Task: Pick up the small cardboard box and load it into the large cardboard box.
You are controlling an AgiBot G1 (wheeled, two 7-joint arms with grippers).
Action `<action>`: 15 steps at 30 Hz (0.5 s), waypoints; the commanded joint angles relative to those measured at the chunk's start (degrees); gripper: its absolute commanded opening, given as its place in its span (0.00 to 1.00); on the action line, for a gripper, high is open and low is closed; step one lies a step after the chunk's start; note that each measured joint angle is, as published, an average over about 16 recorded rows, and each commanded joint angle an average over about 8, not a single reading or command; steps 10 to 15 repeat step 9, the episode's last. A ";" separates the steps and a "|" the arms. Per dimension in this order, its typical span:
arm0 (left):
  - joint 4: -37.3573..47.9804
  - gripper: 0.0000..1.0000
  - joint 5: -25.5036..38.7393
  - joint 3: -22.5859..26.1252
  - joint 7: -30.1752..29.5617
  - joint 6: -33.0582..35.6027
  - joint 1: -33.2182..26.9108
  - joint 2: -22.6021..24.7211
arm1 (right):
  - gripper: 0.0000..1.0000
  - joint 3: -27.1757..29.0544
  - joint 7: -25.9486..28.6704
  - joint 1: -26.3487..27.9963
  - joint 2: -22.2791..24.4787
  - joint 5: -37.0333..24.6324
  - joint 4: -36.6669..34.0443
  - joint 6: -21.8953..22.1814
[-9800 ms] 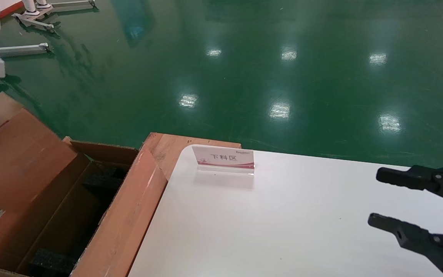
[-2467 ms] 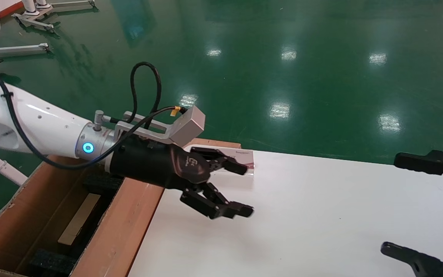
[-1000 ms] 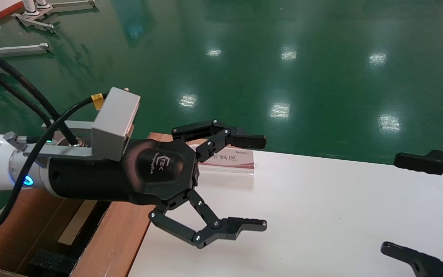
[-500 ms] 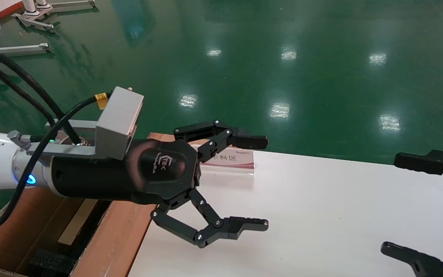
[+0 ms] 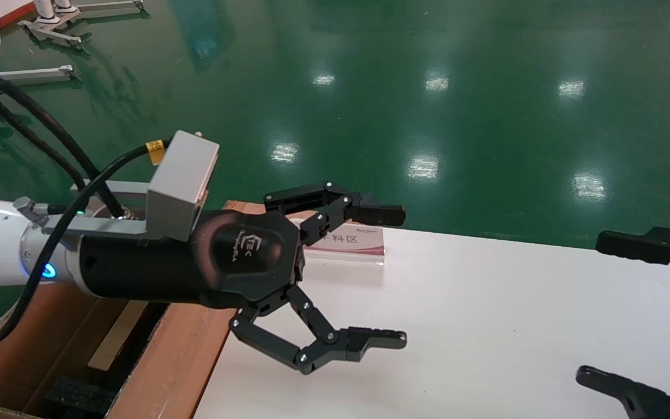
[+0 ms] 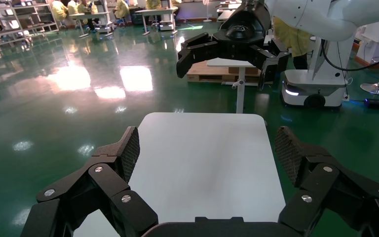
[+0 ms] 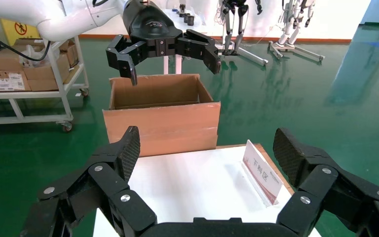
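1. Spreading across most of your head view, the white bench carries only a small sign.
2. Look to the bench's left edge and you see the large cardboard box standing on the floor against it, flaps folded down outside, with black foam blocks at its bottom.
3. Down inside that carton you can make out a pale tan panel; it may be the small cardboard box, but your head view shows too little of it to be sure.
4. Your left gripper hangs in the air over the bench's left edge, reaching in from above the large carton; its fingers are spread wide and hold nothing.
5. Your right gripper sits at the bench's right edge, well apart from the left one, its fingers also wide apart and empty.
6. Near the bench's far left corner you find the sign, white with a pink band and printed characters, standing upright just beyond the left gripper's upper finger.
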 commanded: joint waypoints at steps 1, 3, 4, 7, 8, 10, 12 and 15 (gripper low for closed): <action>0.01 1.00 0.00 0.04 0.00 -0.01 -0.02 0.01 | 1.00 0.00 0.00 0.00 0.00 0.00 0.00 0.00; 0.02 1.00 -0.01 0.07 0.00 -0.01 -0.04 0.01 | 1.00 0.00 0.00 0.00 0.00 0.00 0.00 0.00; 0.03 1.00 -0.01 0.08 0.00 -0.01 -0.04 0.01 | 1.00 0.00 0.00 0.00 0.00 0.00 0.00 0.00; 0.03 1.00 -0.02 0.10 0.00 -0.02 -0.05 0.01 | 1.00 0.00 0.00 0.00 0.00 0.00 0.00 0.00; 0.04 1.00 -0.02 0.10 0.00 -0.02 -0.05 0.01 | 1.00 0.00 0.00 0.00 0.00 0.00 0.00 0.00; 0.04 1.00 -0.02 0.11 0.00 -0.02 -0.05 0.01 | 1.00 0.00 0.00 0.00 0.00 0.00 0.00 0.00; 0.04 1.00 -0.02 0.11 0.00 -0.02 -0.05 0.01 | 1.00 0.00 0.00 0.00 0.00 0.00 0.00 0.00; 0.04 1.00 -0.02 0.11 0.00 -0.02 -0.05 0.01 | 1.00 0.00 0.00 0.00 0.00 0.00 0.00 0.00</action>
